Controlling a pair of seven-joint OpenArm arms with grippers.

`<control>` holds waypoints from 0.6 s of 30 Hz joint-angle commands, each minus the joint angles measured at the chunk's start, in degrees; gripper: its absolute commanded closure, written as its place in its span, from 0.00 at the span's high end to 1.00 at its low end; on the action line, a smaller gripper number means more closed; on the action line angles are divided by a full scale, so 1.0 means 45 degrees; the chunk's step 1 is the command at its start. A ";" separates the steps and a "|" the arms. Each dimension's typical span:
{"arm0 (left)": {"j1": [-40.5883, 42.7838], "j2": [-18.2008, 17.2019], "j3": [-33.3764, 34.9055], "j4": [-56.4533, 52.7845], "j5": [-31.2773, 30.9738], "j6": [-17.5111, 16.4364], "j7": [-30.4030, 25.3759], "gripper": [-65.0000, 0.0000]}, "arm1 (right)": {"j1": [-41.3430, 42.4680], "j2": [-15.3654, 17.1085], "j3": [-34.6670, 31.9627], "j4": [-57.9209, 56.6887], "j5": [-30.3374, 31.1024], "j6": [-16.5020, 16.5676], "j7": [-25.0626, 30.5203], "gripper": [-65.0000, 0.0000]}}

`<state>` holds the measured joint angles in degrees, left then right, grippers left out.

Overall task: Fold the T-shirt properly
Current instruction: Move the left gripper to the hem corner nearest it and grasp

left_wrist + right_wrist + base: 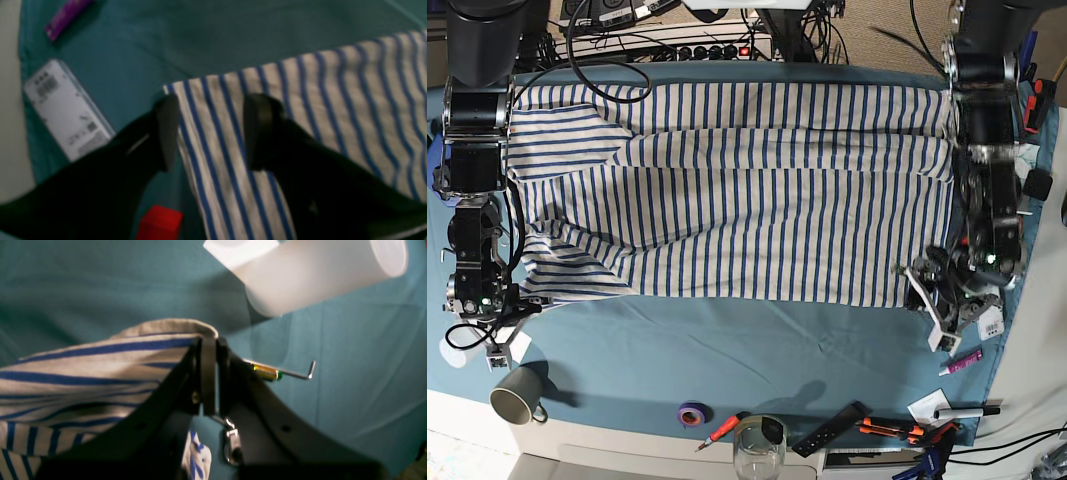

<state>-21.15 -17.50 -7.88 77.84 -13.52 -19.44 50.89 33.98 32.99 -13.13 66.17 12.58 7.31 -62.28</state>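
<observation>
Striped cotton, the T-shirt (pixel 727 190), is spread wide across the teal cloth (pixel 727 350). At its eight o'clock corner a fold is pinched in the closed right gripper (pixel 209 373). At four o'clock the left gripper (pixel 206 131) is held half open astride the hem corner, its grip blurred.

Striped T-shirt (pixel 747 190) flat, folded, across teal cloth

You are seeing the T-shirt (pixel 737 190) lying flat along the bench's far edge, both arms standing at its near corners, a grey mug (pixel 515 394) sitting near the bench's near-left corner.
</observation>
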 commanded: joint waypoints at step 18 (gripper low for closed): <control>-0.1831 -0.0068 -0.0024 -0.3929 0.1311 0.0724 -0.1749 0.48 | 0.0418 0.0219 0.0107 0.0223 -0.0131 -0.0058 0.0136 0.00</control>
<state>-27.59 -17.34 -7.90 59.33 -7.14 -16.08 43.92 33.98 32.99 -13.13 66.17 12.49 7.31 -62.39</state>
